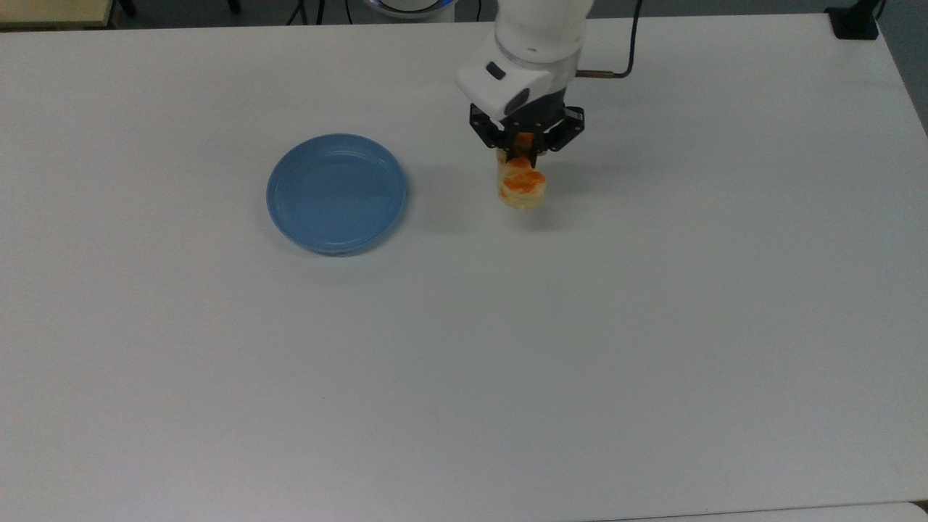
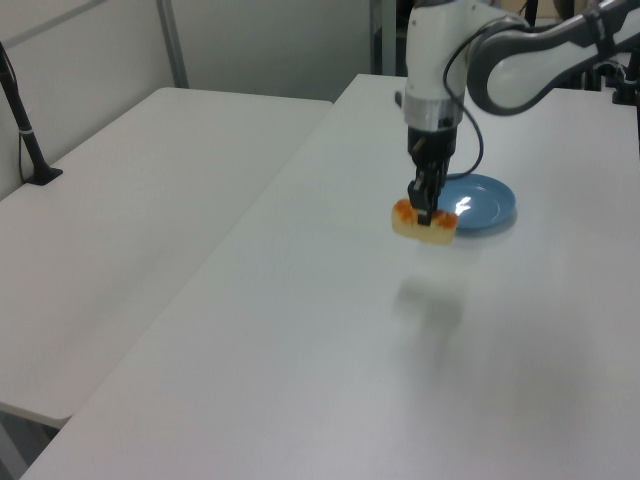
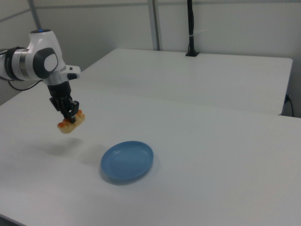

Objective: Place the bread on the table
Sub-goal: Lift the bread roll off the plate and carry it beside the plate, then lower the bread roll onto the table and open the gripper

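Observation:
The pale-beige bread (image 1: 522, 187) with orange patches hangs in the air above the white table (image 1: 580, 348), off the blue plate (image 1: 336, 193) toward the top view's right. My gripper (image 1: 523, 158) is shut on the bread's upper part. In the left view the bread (image 2: 424, 221) is held by the gripper (image 2: 424, 210) in front of the plate (image 2: 482, 201), with its shadow on the table (image 2: 350, 360) below. In the right view the bread (image 3: 71, 124) hangs from the gripper (image 3: 70, 116), left of the plate (image 3: 127, 160) and above the table (image 3: 225, 155).
A second white table (image 2: 130, 200) adjoins on the left view's left, with a black post (image 2: 25, 130) standing on it. The same black post (image 3: 190, 28) rises at the back in the right view. A black clamp (image 1: 854, 20) sits at the top view's upper right corner.

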Controlling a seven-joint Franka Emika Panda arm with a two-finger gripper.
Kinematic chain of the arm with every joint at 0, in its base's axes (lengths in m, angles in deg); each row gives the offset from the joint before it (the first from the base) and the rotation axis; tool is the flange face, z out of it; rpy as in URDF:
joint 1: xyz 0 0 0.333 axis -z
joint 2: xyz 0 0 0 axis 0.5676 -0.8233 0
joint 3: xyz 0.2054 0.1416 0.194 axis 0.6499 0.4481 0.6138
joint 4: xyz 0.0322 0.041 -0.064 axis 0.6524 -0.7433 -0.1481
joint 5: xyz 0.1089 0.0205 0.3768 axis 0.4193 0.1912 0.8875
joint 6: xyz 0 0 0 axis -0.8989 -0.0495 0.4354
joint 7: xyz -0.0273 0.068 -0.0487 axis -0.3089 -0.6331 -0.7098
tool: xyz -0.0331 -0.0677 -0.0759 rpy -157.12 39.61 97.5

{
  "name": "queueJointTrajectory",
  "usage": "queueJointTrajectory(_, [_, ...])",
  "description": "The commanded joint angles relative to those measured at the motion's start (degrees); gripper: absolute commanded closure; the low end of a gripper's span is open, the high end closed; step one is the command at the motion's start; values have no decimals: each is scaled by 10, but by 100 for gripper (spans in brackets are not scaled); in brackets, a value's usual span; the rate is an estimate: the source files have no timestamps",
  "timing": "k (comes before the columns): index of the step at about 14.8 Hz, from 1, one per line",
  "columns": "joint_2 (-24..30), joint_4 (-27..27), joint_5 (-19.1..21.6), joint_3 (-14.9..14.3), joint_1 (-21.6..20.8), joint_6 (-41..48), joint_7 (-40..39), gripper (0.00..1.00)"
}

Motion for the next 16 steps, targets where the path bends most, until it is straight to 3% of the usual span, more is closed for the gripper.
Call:
queueJointTrajectory(1, [-73,44,4,-6,-25,-4,4,70])
queueJointTrajectory(6, [-110,43,0,12,-25,-59,3,68])
queueJointTrajectory(7, [-110,43,-3,12,-25,-59,4,61])
queueJointTrajectory(8, [-110,43,-4,12,-25,-58,4,47])
queueJointTrajectory(9, [-110,43,-5,12,-23,-55,4,23])
queueJointTrajectory(10, [-110,42,-6,12,-20,-54,1,20])
queueJointTrajectory(12, [-110,41,-6,12,-13,-53,-16,2])
queueJointTrajectory(14, [-98,43,-6,11,-11,-41,-15,0])
queueJointTrajectory(16, [-51,44,-6,10,4,13,-17,0])
